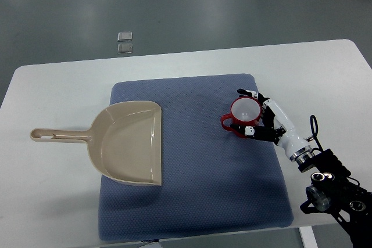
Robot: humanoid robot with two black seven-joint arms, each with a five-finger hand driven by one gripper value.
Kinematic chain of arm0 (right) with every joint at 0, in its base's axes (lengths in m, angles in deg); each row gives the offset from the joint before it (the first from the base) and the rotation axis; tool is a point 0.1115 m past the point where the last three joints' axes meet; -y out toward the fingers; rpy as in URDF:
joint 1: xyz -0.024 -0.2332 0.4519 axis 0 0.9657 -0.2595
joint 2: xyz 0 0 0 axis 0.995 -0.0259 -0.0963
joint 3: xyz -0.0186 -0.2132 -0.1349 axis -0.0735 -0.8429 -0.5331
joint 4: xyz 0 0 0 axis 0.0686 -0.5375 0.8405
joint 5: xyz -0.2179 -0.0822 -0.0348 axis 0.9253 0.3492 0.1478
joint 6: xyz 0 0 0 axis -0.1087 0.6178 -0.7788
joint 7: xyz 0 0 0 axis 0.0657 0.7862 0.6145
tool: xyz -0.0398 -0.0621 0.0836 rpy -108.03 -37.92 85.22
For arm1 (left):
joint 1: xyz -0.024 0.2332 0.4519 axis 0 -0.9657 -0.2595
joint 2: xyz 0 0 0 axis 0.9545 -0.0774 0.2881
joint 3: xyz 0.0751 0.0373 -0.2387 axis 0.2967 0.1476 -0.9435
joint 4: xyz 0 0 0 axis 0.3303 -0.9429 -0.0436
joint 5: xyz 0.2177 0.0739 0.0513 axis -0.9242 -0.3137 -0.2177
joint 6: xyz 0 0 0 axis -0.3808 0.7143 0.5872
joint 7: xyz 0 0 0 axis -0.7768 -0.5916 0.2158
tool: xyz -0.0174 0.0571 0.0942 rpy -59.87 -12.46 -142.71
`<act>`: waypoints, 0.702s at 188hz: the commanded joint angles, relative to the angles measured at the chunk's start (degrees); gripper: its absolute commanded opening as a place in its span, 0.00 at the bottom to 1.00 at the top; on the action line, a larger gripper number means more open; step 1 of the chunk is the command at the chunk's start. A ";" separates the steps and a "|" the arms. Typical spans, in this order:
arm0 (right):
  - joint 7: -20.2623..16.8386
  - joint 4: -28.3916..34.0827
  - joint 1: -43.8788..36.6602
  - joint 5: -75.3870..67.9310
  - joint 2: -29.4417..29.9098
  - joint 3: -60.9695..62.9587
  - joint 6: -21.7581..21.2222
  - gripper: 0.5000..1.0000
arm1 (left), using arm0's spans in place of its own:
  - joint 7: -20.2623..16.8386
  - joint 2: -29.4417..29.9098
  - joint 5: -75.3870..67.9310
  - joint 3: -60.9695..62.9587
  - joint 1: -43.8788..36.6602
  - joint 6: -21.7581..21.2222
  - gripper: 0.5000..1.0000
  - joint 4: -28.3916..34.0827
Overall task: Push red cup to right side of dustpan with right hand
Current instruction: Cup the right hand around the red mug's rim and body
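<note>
A white worktop (58,85) with rounded corners fills the view, and a blue textured mat (192,196) lies flat across its middle, reaching down to the near edge at six o'clock. Bare white surface shows at nine and three o'clock. The worktop's far edge runs along twelve o'clock against grey floor (174,4).

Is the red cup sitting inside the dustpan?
No, the red cup stands upright on the blue mat, well to the right of the dustpan, with the right hand wrapped around it.
</note>
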 commanded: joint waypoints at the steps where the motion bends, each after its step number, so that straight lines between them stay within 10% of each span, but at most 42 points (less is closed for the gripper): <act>1: 0.00 -0.66 -0.09 -0.05 0.24 0.00 -0.01 0.86 | -0.01 0.00 0.00 0.00 0.00 0.00 1.00 0.00; 132: 0.00 -3.56 -2.55 -0.93 1.82 -1.49 2.28 0.86 | -0.01 0.00 0.00 0.00 0.00 0.00 1.00 0.00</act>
